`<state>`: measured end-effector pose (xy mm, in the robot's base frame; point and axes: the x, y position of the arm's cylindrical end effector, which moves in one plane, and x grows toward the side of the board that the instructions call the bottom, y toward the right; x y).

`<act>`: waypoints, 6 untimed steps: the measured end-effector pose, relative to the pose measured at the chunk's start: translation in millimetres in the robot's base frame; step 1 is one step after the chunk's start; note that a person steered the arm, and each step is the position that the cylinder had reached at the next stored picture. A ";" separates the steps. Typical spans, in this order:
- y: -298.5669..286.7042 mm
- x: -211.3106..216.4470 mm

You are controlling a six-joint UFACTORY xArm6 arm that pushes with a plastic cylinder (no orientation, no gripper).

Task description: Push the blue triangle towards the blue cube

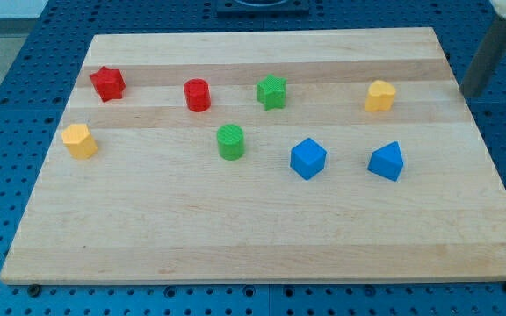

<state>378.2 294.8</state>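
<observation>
- Wooden board (262, 246) on blue pegboard, eight blocks spread out.
- Blue triangle (386, 161) sits right of the blue cube (307, 159), near but apart, clear gap between.
- My tip (471, 91) is at the board's right edge, up-right of the triangle, well apart.
- No fingers, bare rod only.
- Push not yet started; all left.

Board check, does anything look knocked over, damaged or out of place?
Nothing stands out. All eight blocks sit flat and apart on the wooden board. My tip is at the view's right edge, clear of the blue triangle and blue cube.
</observation>
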 end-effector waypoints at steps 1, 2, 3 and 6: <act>-9.1 18.2; -9.2 41.3; -24.7 92.6; -146.6 85.9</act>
